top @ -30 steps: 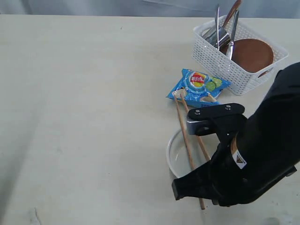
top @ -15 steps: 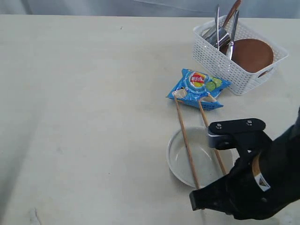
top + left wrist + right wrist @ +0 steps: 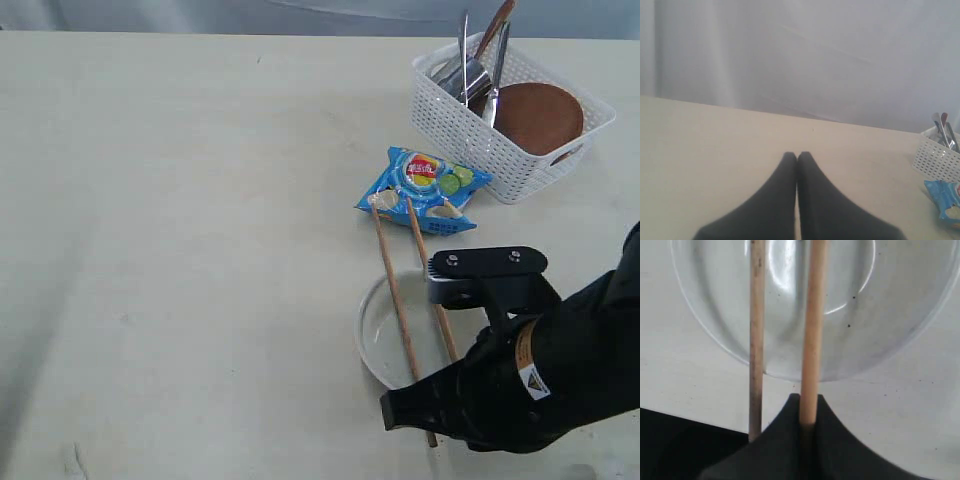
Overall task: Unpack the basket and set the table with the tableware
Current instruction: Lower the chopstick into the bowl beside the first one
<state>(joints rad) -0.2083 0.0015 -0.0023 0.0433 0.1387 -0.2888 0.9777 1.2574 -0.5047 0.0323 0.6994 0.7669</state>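
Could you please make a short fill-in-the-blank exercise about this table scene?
1. Both chopsticks pass over the white ___.
2. The reddish-brown plate sits in the ___.
3. The right gripper is shut on ___ chopstick.
4. The left gripper holds ___.
Missing words: bowl; basket; one; nothing.

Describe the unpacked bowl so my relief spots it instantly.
In the exterior view, find the white lattice plastic basket at top right. Below it, past the blue snack bag, sits the shallow white round bowl, the only dish with two wooden chopsticks across it.
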